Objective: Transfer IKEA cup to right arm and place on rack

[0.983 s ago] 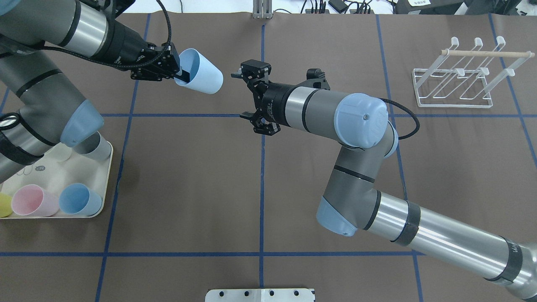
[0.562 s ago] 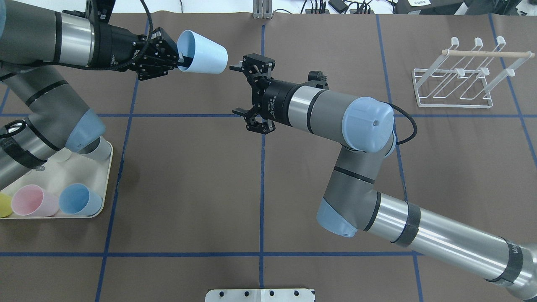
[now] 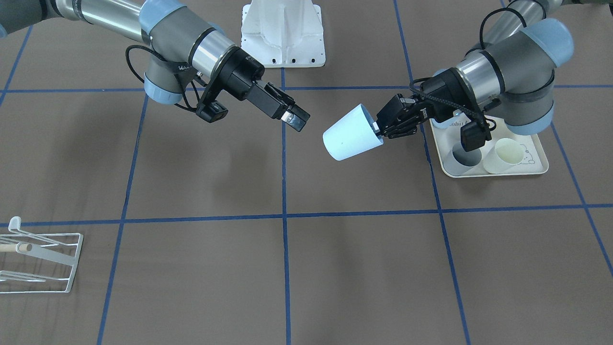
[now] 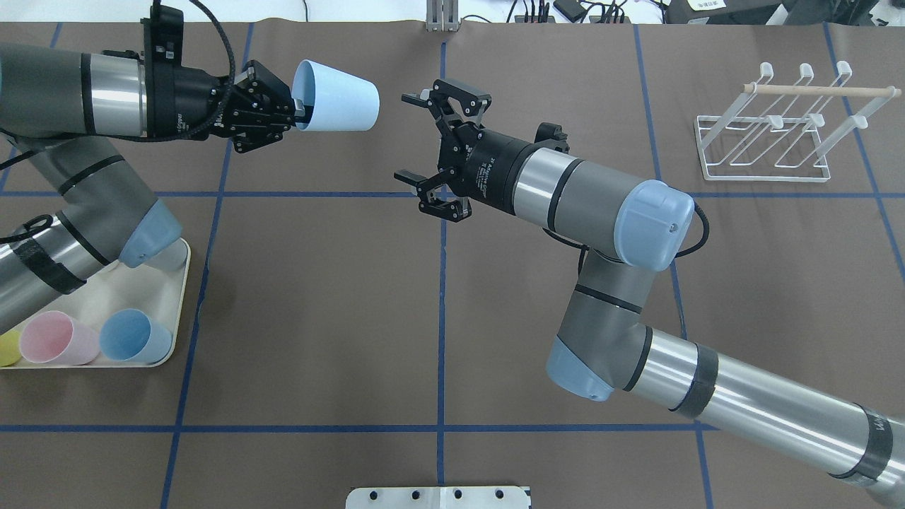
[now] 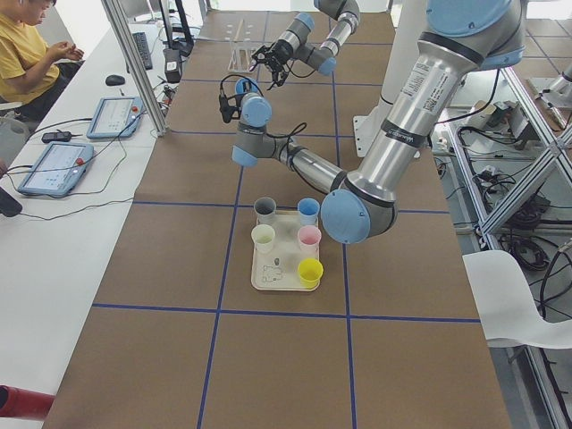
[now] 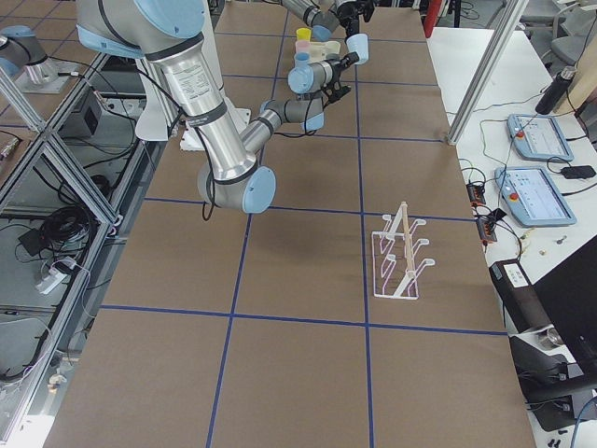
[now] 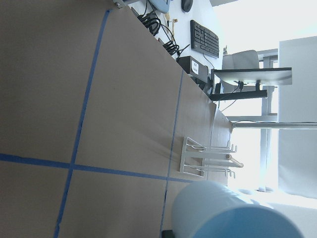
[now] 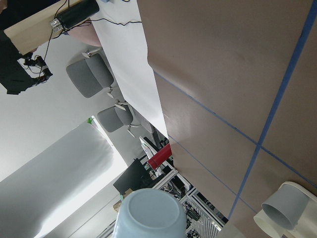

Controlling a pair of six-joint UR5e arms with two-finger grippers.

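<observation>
A light blue IKEA cup [image 4: 338, 97] hangs on its side above the table, base pointing at the right arm. My left gripper [image 4: 295, 107] is shut on its rim, one finger inside the mouth. The same cup [image 3: 351, 134] shows in the front-facing view, and its base [image 8: 148, 214] fills the bottom of the right wrist view. My right gripper [image 4: 408, 136] is open, a short gap right of the cup's base, with nothing between its fingers. The white wire rack [image 4: 820, 90] with its wooden dowel stands at the far right of the table.
A cream tray [image 4: 181, 297] at the near left holds a pink cup [image 4: 53, 338], a blue cup [image 4: 134, 336] and a yellow cup [image 4: 6, 348]. A grey cup [image 3: 465, 155] and a cream cup [image 3: 507, 154] stand there too. A person [image 5: 27, 45] sits beyond the table.
The left arm has raised the cup farther back and levelled it toward the right arm. The right gripper has moved up and turned to face the cup's base, still open.
</observation>
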